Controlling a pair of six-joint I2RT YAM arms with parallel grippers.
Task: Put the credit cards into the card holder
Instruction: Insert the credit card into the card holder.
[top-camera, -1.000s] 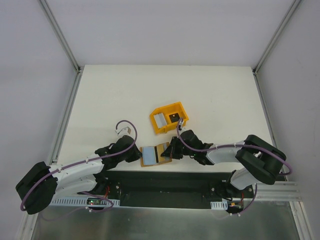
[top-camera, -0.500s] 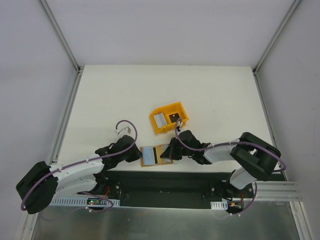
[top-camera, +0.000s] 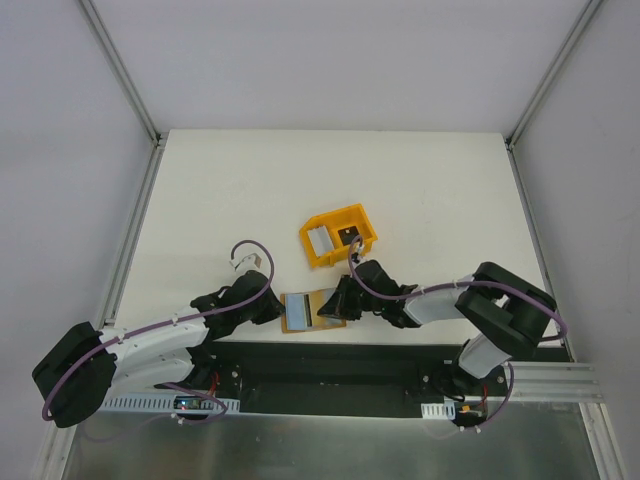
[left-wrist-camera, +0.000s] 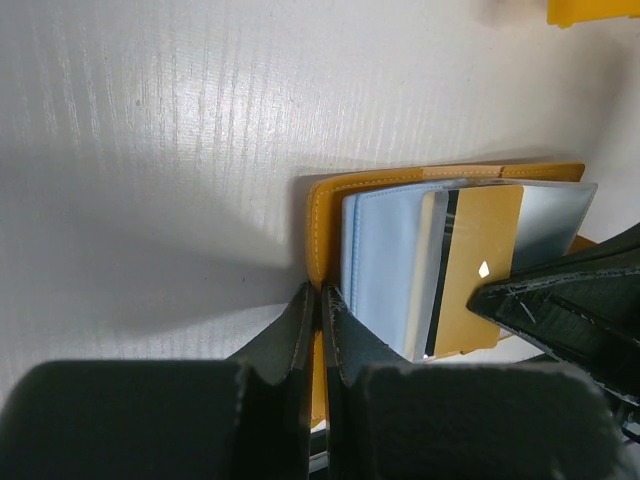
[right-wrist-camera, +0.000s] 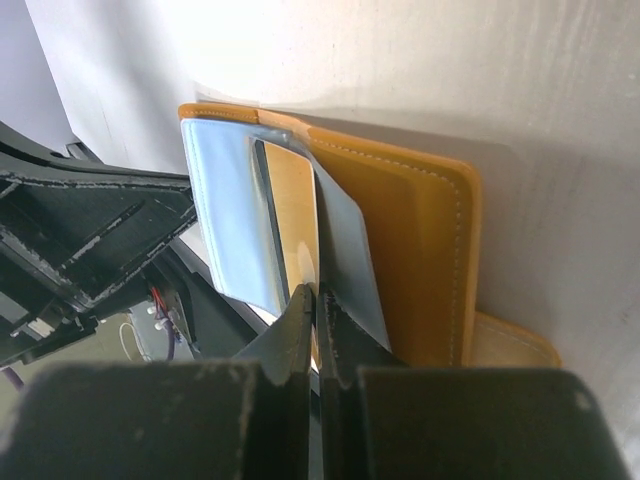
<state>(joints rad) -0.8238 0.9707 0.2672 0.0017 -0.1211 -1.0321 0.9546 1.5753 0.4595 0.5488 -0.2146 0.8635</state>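
An open orange-tan card holder (top-camera: 300, 312) lies at the near edge of the table (top-camera: 250, 200). The left gripper (left-wrist-camera: 320, 300) pinches its left border. The right gripper (right-wrist-camera: 313, 295) is closed on a tan card (right-wrist-camera: 295, 215) with a dark stripe, held over the grey pocket. The card's small white mark is unreadable.

Left hand (top-camera: 271, 309), right hand (top-camera: 339, 299) flank open card holder (top-camera: 301, 312) (yellow bin (top-camera: 328, 258) behind).
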